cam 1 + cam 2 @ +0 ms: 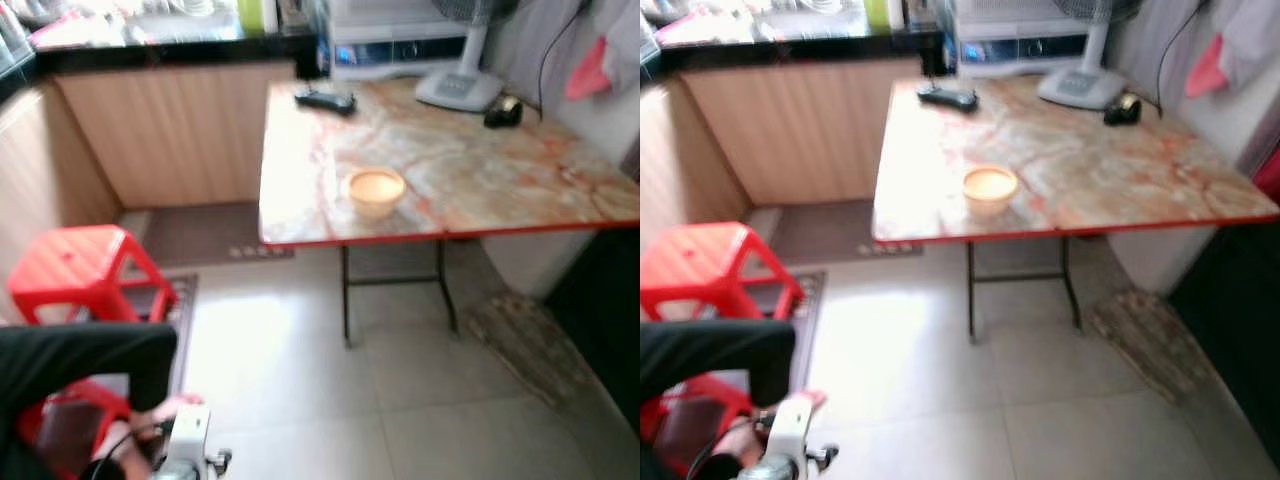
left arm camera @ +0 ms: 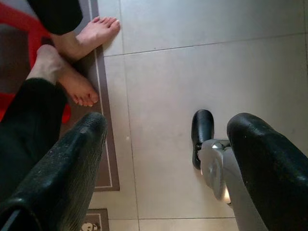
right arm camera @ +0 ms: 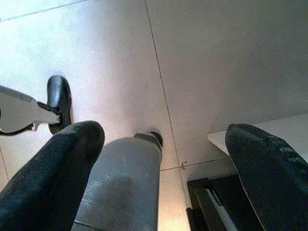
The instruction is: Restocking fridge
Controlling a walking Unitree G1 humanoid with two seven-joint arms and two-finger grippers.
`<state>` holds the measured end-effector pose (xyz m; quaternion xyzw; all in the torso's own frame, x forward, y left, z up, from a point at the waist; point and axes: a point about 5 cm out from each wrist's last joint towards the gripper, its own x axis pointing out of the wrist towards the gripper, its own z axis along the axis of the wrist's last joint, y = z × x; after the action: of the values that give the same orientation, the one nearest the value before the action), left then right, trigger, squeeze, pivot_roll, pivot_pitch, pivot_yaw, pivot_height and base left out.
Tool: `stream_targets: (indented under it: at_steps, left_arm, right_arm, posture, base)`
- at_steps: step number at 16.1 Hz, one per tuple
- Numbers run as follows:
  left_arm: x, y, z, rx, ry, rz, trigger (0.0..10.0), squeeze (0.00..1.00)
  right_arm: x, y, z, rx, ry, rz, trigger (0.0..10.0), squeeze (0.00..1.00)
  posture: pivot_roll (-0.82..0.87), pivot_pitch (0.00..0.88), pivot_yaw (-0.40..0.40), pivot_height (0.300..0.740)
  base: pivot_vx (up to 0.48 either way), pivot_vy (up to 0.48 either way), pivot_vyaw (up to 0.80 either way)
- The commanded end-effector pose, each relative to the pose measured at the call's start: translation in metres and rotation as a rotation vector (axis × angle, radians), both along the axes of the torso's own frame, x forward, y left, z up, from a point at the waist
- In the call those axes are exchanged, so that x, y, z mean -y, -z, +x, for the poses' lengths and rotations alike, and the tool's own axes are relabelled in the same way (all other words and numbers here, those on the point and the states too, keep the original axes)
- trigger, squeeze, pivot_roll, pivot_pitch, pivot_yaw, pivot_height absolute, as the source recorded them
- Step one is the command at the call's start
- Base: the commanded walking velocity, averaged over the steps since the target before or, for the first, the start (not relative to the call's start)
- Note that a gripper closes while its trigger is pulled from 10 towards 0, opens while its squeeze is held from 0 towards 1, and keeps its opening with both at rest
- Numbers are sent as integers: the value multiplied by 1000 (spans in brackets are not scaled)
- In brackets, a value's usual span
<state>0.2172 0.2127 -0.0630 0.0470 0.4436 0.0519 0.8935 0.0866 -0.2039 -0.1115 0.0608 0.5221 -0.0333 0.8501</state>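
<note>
While both arms hang idle over the tiled floor (image 2: 192, 57), left gripper (image 2: 163, 159) and right gripper (image 3: 163, 163) spread wide and empty, the robot seems between steps, needing to reach the bowl (image 1: 376, 190) on the marble-patterned table (image 1: 480, 170); no fridge can be made out.

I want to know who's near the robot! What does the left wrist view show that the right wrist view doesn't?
Left wrist view: a person's bare feet by the brown-edged mat, a black trouser leg, a red plastic stool. Right wrist view: a white flat corner, the robot's silver leg. Both: pale grey floor tiles, a black robot foot, and an open claw, left claw or right claw.
</note>
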Motion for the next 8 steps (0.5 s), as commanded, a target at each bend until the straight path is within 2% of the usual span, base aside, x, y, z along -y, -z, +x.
stream_targets:
  at_steps: [1,2,6,7,8]
  left_arm:
    - [2,-1,2,21,-23,-17,10000,0]
    - [2,-1,2,35,-38,-25,10000,0]
    - [0,-12,11,231,-81,6,10000,0]
    - [-1,-13,12,245,-85,10,10000,0]
    - [-1,-17,13,299,-105,22,10000,0]
  right_arm:
    - [2,2,-10,-35,13,1,10000,0]
    - [2,2,-10,-35,15,4,10000,0]
    - [2,2,-10,-28,22,9,10000,0]
    - [2,2,-10,-28,22,9,10000,0]
    - [2,2,-10,-27,23,8,10000,0]
  posture:
    - [31,0,-6,740]
    - [31,0,-6,740]
    - [28,0,-6,740]
    - [28,0,-6,740]
    - [29,0,-4,740]
  base:
    - [0,0,0]
    - [0,0,0]
    - [0,0,0]
    - [0,0,0]
    - [0,0,0]
